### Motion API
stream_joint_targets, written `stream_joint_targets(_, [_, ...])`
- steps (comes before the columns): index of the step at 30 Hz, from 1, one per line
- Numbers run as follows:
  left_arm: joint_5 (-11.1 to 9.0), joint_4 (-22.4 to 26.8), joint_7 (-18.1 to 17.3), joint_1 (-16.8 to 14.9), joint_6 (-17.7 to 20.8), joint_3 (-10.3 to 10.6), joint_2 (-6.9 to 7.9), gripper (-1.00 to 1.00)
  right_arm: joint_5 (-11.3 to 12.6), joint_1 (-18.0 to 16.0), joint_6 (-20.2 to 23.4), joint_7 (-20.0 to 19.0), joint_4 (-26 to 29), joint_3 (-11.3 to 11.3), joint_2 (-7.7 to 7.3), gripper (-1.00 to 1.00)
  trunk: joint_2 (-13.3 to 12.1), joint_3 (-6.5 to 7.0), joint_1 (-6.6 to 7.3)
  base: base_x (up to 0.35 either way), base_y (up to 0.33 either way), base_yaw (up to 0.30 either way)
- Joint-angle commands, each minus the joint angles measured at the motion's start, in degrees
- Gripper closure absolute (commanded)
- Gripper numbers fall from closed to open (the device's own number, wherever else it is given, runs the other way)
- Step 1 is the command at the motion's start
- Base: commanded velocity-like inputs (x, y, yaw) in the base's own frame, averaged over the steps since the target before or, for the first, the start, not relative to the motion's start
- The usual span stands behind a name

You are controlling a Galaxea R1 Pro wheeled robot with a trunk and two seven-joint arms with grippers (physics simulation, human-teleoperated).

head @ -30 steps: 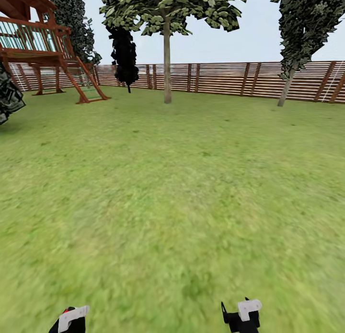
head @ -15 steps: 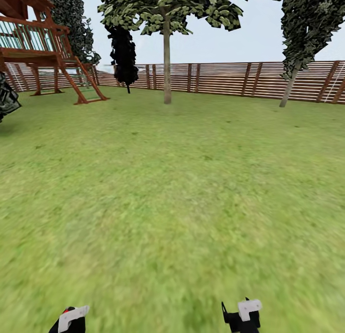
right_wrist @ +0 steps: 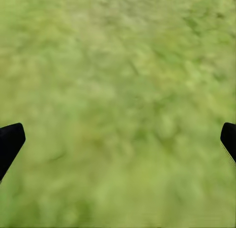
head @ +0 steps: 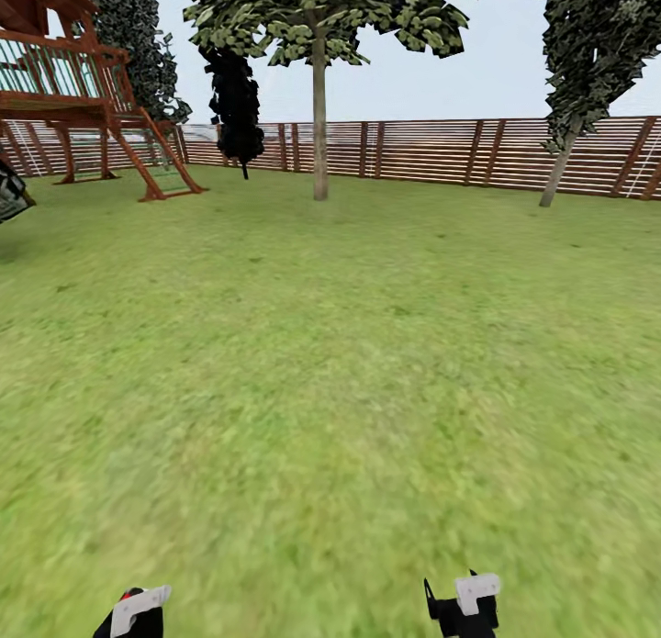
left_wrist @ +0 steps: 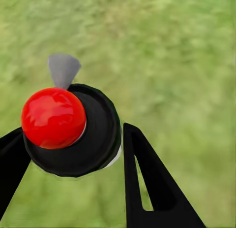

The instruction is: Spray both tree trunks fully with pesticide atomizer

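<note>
Ahead, open lawn (head: 349,363) to fence (head: 477,151); left end effector (left_wrist: 73,154) clamps atomizer (left_wrist: 73,129), right end effector (right_wrist: 118,139) spread.

backyard garden for sure, big grass lawn (head: 349,363), brown slat fence (head: 441,151) all round, trees (head: 319,87), wooden play tower (head: 83,96) in the corner

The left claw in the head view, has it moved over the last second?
No. The left claw sits at the same spot at the frame's bottom edge. The play structure and fence drift slightly because the camera moves, not the claw.
</note>
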State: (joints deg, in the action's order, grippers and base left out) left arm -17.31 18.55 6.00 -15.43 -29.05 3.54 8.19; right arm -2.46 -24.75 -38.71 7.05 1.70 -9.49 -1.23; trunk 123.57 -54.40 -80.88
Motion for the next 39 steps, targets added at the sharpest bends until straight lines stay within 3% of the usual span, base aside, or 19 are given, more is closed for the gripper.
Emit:
stream_joint_targets(1, [-0.1,0.0,0.4,0.0,-0.1,0.4,0.04,1.0,-0.3,0.0,-0.1,0.6,0.0,-0.5,0.0,-1.0,0.0,-0.05,-0.03,0.34,0.0,0.0])
stream_joint_targets(39, [-0.1,0.1,0.3,0.0,-0.2,0.4,0.1,1.0,-0.3,0.0,-0.1,0.6,0.0,-0.5,0.06,-1.0,0.0,-0.05,-0.03,0.34,0.0,0.0])
